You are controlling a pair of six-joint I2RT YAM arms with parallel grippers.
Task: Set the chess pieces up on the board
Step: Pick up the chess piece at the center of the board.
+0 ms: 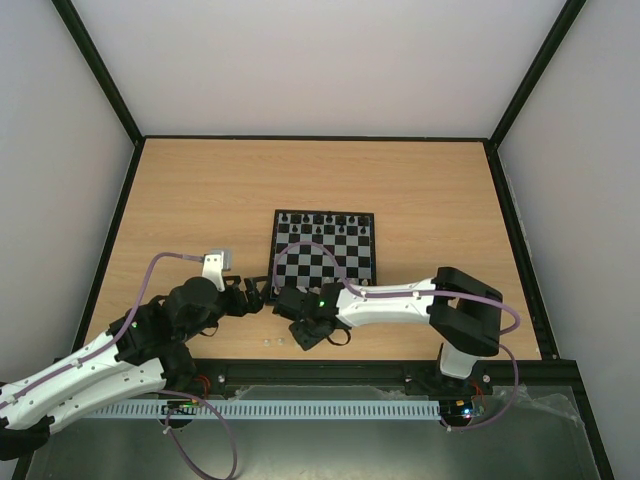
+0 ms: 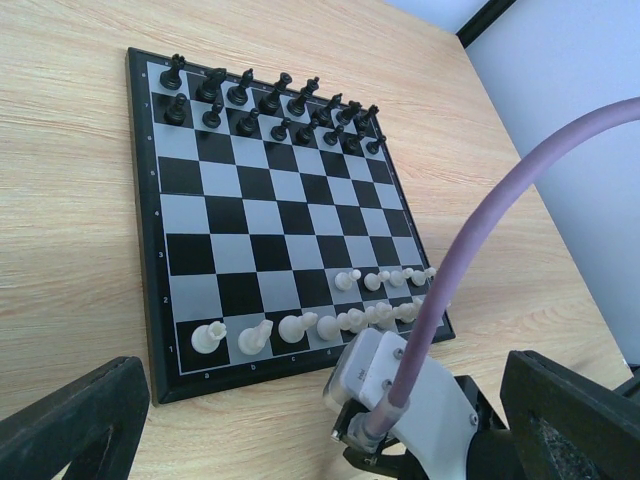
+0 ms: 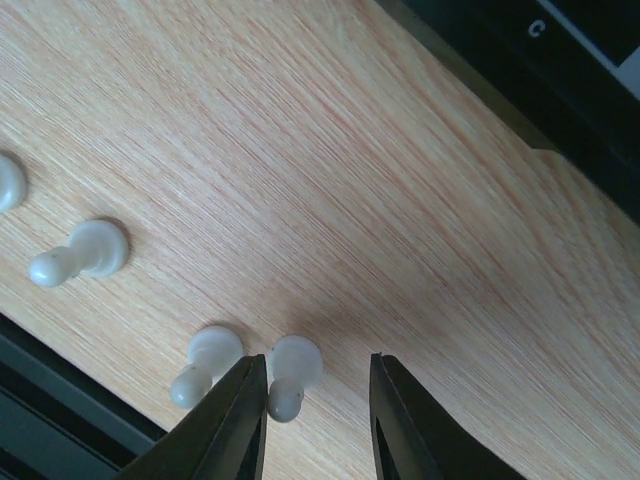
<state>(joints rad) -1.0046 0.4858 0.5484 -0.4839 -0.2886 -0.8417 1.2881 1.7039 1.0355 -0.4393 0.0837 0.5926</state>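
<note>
The board (image 2: 190,215) lies on the wooden table, black pieces (image 2: 270,100) on its far rows. White chess pieces (image 2: 258,334) fill the near row, and several white pawns (image 2: 347,280) stand on the right half of the second row. Four loose white pawns lie on the table in the right wrist view. My right gripper (image 3: 318,400) is down over one pawn (image 3: 293,362). That pawn sits between the jaws against the left finger (image 3: 240,420), with a gap to the right finger. A second pawn (image 3: 212,352) lies just outside that finger. My left gripper (image 1: 250,297) hovers open left of the board's near corner.
Another loose pawn (image 3: 95,247) lies further left, and one more (image 3: 8,182) is cut by the frame edge. The board's black border (image 3: 560,60) runs close by. The right wrist camera and its purple cable (image 2: 400,390) sit between the left fingers' view and the board. The table's near rail (image 1: 330,372) is close.
</note>
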